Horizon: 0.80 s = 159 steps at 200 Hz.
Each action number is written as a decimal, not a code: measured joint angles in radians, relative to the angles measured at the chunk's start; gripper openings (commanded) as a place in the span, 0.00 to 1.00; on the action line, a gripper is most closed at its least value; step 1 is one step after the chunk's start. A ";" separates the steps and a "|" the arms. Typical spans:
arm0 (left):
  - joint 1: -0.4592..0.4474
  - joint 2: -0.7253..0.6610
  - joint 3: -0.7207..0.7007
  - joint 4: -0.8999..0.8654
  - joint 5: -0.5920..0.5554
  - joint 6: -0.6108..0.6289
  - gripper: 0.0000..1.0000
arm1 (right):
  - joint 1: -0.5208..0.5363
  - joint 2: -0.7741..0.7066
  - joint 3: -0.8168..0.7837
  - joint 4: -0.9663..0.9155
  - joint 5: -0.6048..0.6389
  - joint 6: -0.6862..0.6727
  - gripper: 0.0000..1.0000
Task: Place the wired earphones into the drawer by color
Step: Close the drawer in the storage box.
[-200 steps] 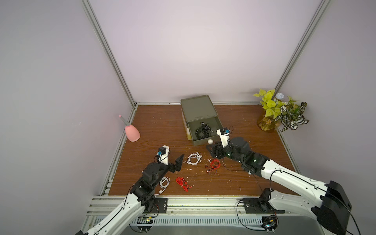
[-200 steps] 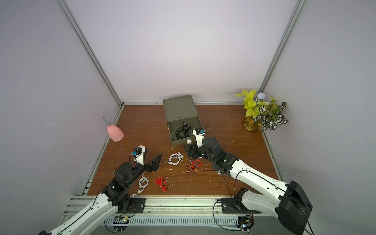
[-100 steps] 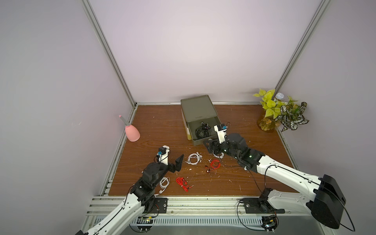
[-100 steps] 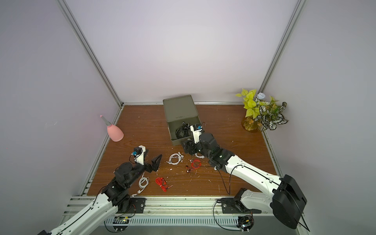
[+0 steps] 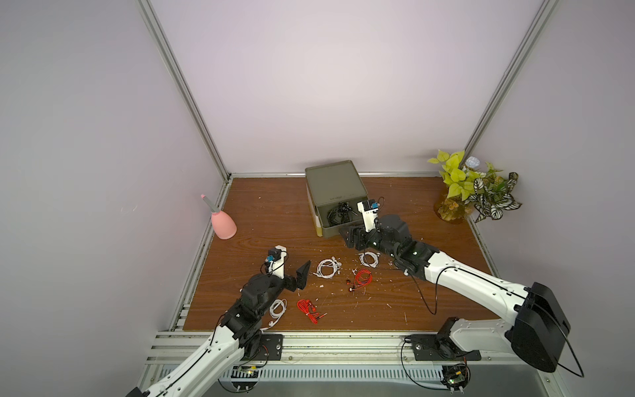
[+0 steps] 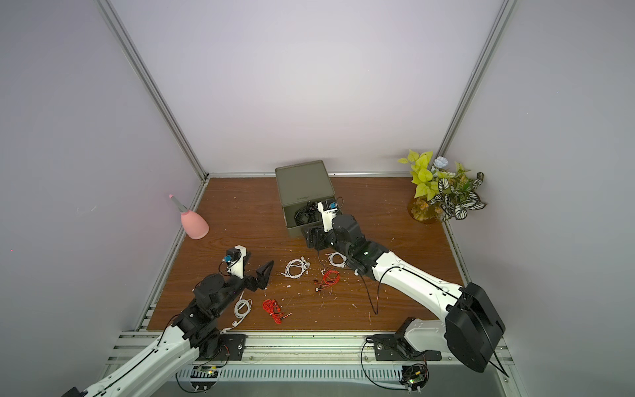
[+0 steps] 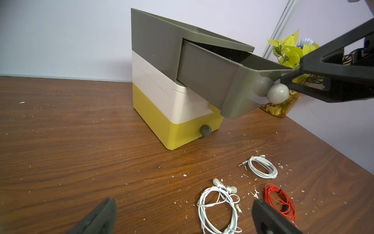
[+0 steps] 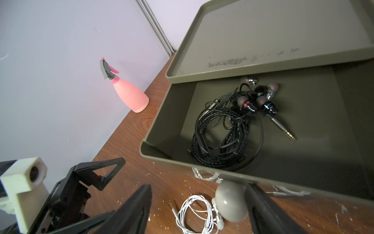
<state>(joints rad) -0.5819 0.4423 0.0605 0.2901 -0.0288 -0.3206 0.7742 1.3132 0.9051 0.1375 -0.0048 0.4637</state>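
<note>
The drawer (image 5: 331, 184) stands at the back, its olive top tier (image 8: 162, 129) pulled out with black wired earphones (image 8: 228, 125) inside. My right gripper (image 8: 198, 210) is open at that tier's front; the pale ball knob (image 8: 231, 200) sits between its jaws, close against one finger (image 8: 263, 208). On the table lie white wired earphones (image 5: 328, 268), a second white coil (image 5: 368, 259), a third (image 5: 277, 308) and two red ones (image 5: 360, 278) (image 5: 309, 309). My left gripper (image 7: 182, 220) hovers open just short of a white coil (image 7: 218, 206).
A pink spray bottle (image 5: 222, 223) stands by the left wall. A potted plant (image 5: 470, 187) fills the back right corner. The cream and yellow tiers (image 7: 162, 113) are shut. White crumbs litter the wooden table (image 5: 261, 213).
My right gripper has moved up to the olive tier's front, so the knob now lies between its jaws. The left arm has not moved.
</note>
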 measured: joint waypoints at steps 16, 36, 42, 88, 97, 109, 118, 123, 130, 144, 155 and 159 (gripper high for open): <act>0.000 0.000 0.000 0.000 0.000 0.000 1.00 | -0.008 0.019 0.013 0.008 -0.005 -0.003 0.80; 0.000 0.001 0.000 0.000 0.001 0.000 1.00 | -0.021 0.045 0.029 0.019 -0.016 -0.004 0.79; 0.000 0.001 0.000 0.000 0.001 0.000 1.00 | -0.026 0.053 0.034 0.024 -0.023 -0.004 0.79; 0.000 0.001 0.000 0.002 0.001 0.000 1.00 | -0.055 0.116 0.074 0.057 -0.056 -0.005 0.79; 0.000 0.001 0.000 0.003 0.001 0.000 1.00 | -0.059 0.126 0.081 0.064 -0.059 -0.005 0.79; 0.000 0.001 0.000 0.003 0.002 0.000 1.00 | -0.064 0.142 0.092 0.072 -0.065 -0.005 0.79; 0.000 0.001 0.000 0.003 0.002 0.000 1.00 | -0.069 0.156 0.102 0.080 -0.073 -0.006 0.79; 0.000 0.001 0.000 0.003 0.002 0.000 1.00 | -0.071 0.164 0.107 0.085 -0.077 -0.006 0.79; 0.000 0.001 0.000 0.003 0.002 0.000 1.00 | -0.074 0.175 0.116 0.090 -0.080 -0.007 0.79; 0.000 0.001 0.000 0.003 0.002 0.000 1.00 | -0.078 0.195 0.131 0.098 -0.084 -0.008 0.79; 0.000 0.001 0.000 0.003 0.002 0.000 1.00 | -0.082 0.209 0.142 0.102 -0.084 -0.010 0.79; 0.000 0.001 0.000 0.003 0.002 0.000 1.00 | -0.083 0.214 0.146 0.103 -0.085 -0.011 0.79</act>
<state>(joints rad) -0.5819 0.4435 0.0605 0.2932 -0.0269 -0.3206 0.6914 1.5269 1.0512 0.2405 -0.0898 0.4530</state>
